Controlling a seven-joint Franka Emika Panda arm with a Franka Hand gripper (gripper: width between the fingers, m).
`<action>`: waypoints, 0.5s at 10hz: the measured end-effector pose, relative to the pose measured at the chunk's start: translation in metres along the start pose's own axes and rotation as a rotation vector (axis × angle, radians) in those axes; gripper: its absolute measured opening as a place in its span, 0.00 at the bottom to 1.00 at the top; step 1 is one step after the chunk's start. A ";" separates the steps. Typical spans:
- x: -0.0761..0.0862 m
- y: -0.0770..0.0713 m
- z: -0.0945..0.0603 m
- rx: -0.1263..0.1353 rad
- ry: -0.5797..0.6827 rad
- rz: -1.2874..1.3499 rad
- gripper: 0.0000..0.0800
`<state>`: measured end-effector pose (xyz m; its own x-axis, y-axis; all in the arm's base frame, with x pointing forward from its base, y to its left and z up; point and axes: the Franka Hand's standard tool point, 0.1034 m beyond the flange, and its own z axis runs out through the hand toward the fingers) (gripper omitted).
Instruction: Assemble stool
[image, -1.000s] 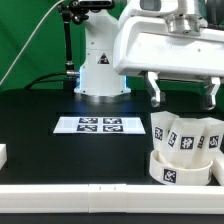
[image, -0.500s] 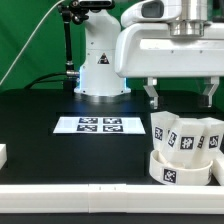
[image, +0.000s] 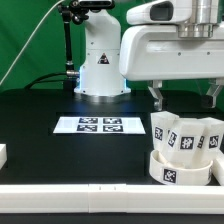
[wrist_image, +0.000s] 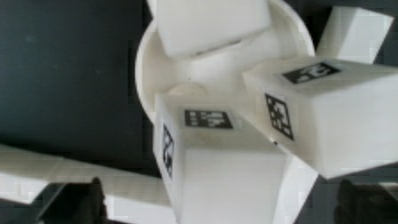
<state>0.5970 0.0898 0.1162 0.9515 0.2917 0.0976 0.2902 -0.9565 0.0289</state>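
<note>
The gripper (image: 186, 97) hangs with its jaws spread wide and nothing between them, above the stool parts at the exterior view's right. There the round seat (image: 172, 167) lies on the black desk (image: 40, 140) near the front edge, with the chunky white legs (image: 186, 134) crowded upright on and just behind it, one a little apart from the others. The marker board (image: 98, 125) lies flat toward the middle, well apart from them. From the wrist view, the legs (wrist_image: 311, 95) and the seat (wrist_image: 169, 70) fill the picture.
</note>
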 end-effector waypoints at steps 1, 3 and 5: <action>0.002 0.003 0.003 -0.010 0.013 -0.158 0.81; 0.001 0.007 0.005 -0.017 0.008 -0.304 0.81; 0.001 0.010 0.005 -0.025 0.003 -0.402 0.81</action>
<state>0.6011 0.0808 0.1116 0.7621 0.6430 0.0760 0.6370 -0.7656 0.0897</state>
